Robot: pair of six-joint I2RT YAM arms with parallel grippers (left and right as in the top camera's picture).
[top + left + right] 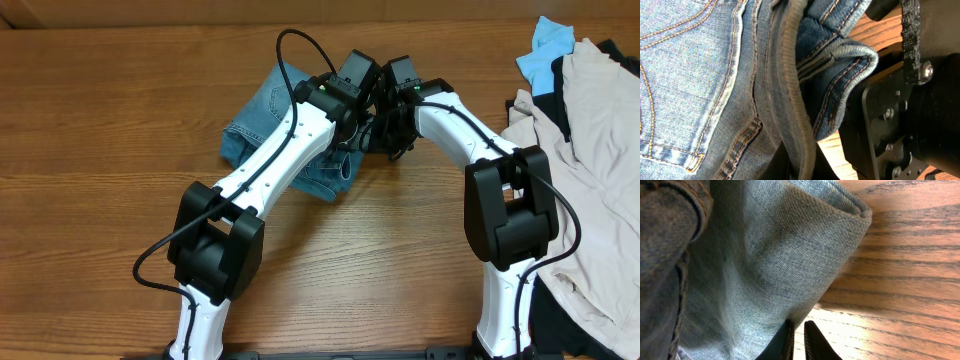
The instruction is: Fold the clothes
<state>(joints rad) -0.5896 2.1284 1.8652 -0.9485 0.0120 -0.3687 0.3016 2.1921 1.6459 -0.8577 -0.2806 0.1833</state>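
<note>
The clothes, faded light-blue jeans (pixel 262 122), lie bunched into a folded bundle at the table's middle back. Both grippers meet at the bundle's right edge. In the left wrist view a thick seamed edge of the jeans (pixel 790 90) runs down between the dark fingers (pixel 783 168), so my left gripper (pixel 350 125) (pixel 805 162) is shut on it. A stitched pocket corner shows at the left. In the right wrist view a rounded fold of the jeans (pixel 765 260) reaches the left fingertip. My right gripper (pixel 388 130) (pixel 799 326) is shut, with only a bare slit showing wood.
A heap of beige garments (pixel 600 150) fills the right edge of the table, with a small sky-blue cloth (pixel 548 45) at its top and dark fabric (pixel 560 320) beneath. Bare wooden tabletop (pixel 100 150) lies left of and in front of the jeans.
</note>
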